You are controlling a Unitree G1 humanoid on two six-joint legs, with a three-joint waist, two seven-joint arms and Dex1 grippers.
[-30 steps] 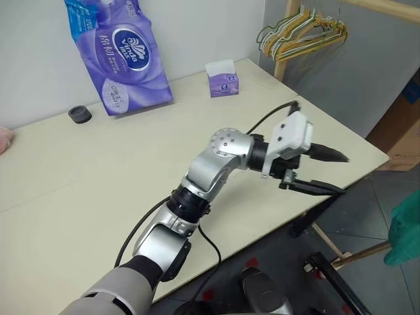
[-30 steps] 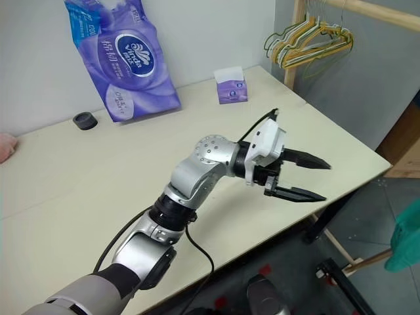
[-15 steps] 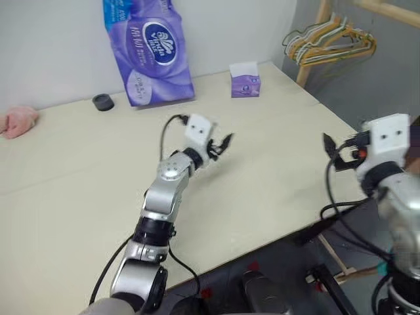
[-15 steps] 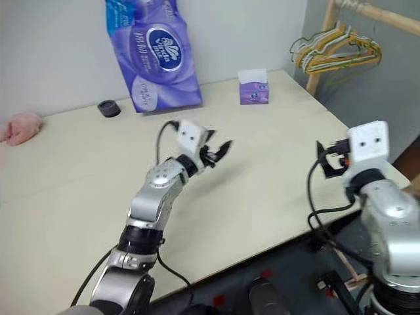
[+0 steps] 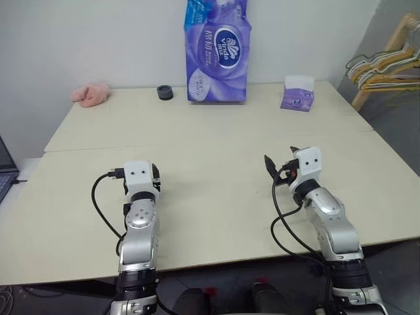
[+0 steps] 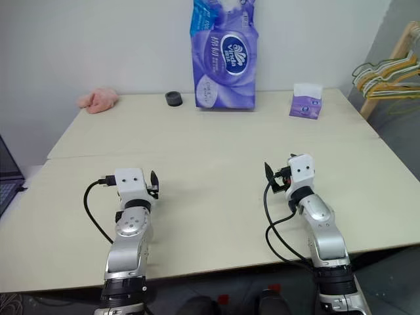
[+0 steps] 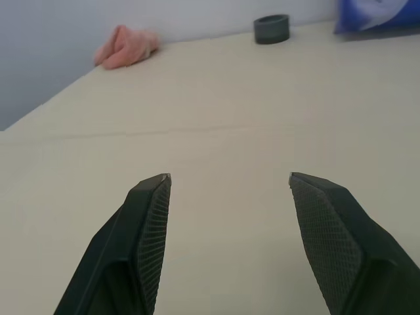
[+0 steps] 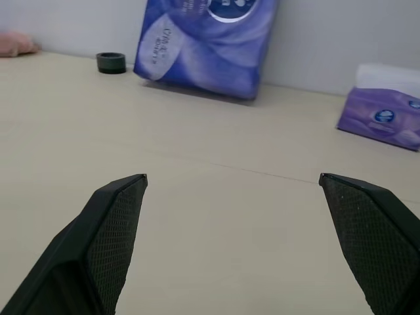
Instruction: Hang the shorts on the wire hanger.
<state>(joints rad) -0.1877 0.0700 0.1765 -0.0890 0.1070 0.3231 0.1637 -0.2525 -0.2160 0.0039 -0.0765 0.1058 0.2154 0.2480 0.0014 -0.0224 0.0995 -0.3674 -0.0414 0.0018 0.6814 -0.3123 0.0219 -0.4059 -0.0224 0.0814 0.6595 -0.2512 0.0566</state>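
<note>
The table (image 5: 210, 141) is a pale cream, matte surface with a thin seam running across it, and both arms reach forward over its near part. The left gripper (image 7: 228, 187) has its two black fingers spread apart with nothing between them; their inner pads (image 7: 155, 226) carry a fine cross-hatched texture and taper to blunt wedge tips. The right gripper (image 8: 233, 184) stands wider still, likewise empty, with the same knurled black pads.

Along the far edge of the table stands a tall, glossy purple plastic pack of tissue rolls (image 5: 216, 52), soft-sided and slightly creased, its top cut off by the frame. Beside it sits a small dark ring-shaped object (image 5: 165, 92), possibly a roll of tape. Towards the far left corner lies a crumpled pink cloth (image 5: 90, 94), fuzzy in look. On the far right is a small purple tissue box (image 5: 297, 96) with white paper showing on top.

Off the table's far right corner, thin yellow and green wire hangers (image 5: 384, 62) hang bunched on a light wooden rack (image 5: 394, 39), partly cut off at the frame edge. They are well apart from both grippers, beyond and to the right of the right one. I can make out an olive-gold hanger among them.
</note>
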